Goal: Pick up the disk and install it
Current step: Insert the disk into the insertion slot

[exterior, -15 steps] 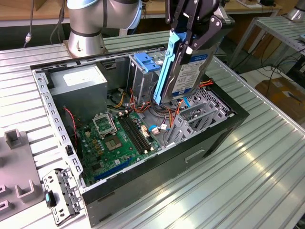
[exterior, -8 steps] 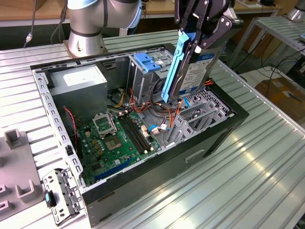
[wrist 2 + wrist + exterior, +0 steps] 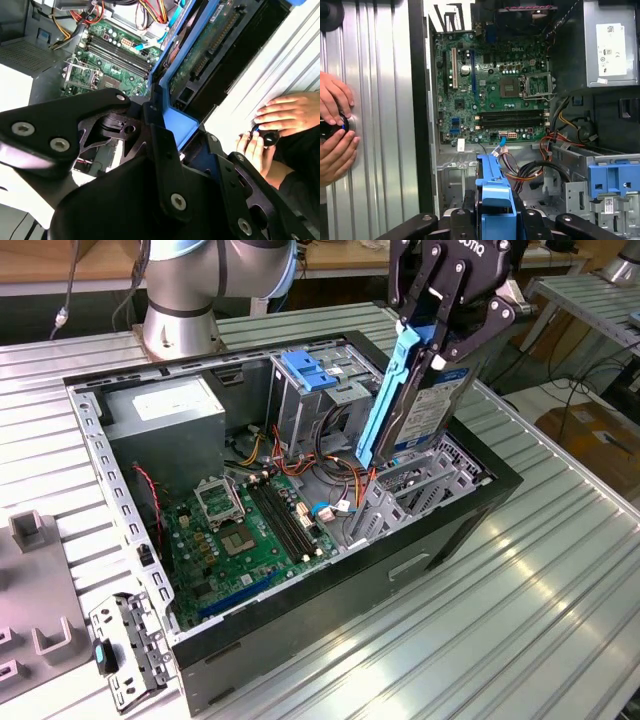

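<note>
Pincer (image 3: 437, 340) clamped on the disk (image 3: 430, 410), fingers pressing both flat faces near its upper end. Disk hangs from the pincer on edge, tilted a bit, blue rail facing the exterior view's left. Its lower end dips into the open case (image 3: 420, 550), right at the metal bay (image 3: 420, 485) under the pincer. Can't tell if it touches the bay. In the second wrist view the disk's green circuit side shows. Below and to the exterior view's left of the pincer are loose cables (image 3: 335, 475), then the motherboard (image 3: 250, 530). Just beside the pincer on that side stands a cage (image 3: 310, 370) with a blue cap. Farther out is a grey box (image 3: 165, 415) with a white sticker. Case lies on the ribbed tabletop (image 3: 560, 570). Outside the case, a person's hands (image 3: 335, 125) rest on the tabletop around a small black object.
</note>
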You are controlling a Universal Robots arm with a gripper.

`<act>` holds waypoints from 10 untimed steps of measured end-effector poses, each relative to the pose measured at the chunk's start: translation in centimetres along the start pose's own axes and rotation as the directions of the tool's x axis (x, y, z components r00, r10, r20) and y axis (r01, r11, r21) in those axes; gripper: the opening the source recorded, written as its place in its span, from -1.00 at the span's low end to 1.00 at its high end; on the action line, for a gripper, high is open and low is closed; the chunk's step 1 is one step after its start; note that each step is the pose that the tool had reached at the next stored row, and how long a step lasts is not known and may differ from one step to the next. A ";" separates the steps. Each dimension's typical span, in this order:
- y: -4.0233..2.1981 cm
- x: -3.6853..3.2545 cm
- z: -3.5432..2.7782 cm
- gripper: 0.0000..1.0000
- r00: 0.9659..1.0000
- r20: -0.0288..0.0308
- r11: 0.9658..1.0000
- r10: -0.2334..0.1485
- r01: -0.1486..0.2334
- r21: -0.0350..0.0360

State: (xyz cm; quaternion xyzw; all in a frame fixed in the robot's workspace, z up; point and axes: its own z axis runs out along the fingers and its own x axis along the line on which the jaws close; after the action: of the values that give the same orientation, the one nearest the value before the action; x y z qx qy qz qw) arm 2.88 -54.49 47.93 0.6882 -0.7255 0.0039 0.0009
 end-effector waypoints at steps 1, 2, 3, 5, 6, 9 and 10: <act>-1.22 -0.07 0.65 -0.26 1.000 -0.001 1.000 0.000 0.000 0.000; -1.39 -0.08 0.92 -0.26 1.000 -0.001 1.000 -0.005 0.005 0.000; -1.72 -0.09 1.08 -0.26 1.000 -0.001 1.000 -0.017 0.017 0.000; -2.21 -0.10 1.21 -0.26 1.000 -0.001 1.000 -0.016 0.016 0.000; -2.24 -0.04 1.32 -0.26 1.000 -0.001 1.000 -0.016 0.016 0.000; -2.25 0.17 1.66 -0.26 1.000 -0.001 1.000 -0.016 0.016 0.000; -2.26 0.36 1.87 -0.26 1.000 -0.001 1.000 -0.016 0.016 0.000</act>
State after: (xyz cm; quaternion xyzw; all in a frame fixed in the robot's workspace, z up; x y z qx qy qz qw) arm 5.12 -54.98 46.08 0.6941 -0.7199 0.0044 0.0014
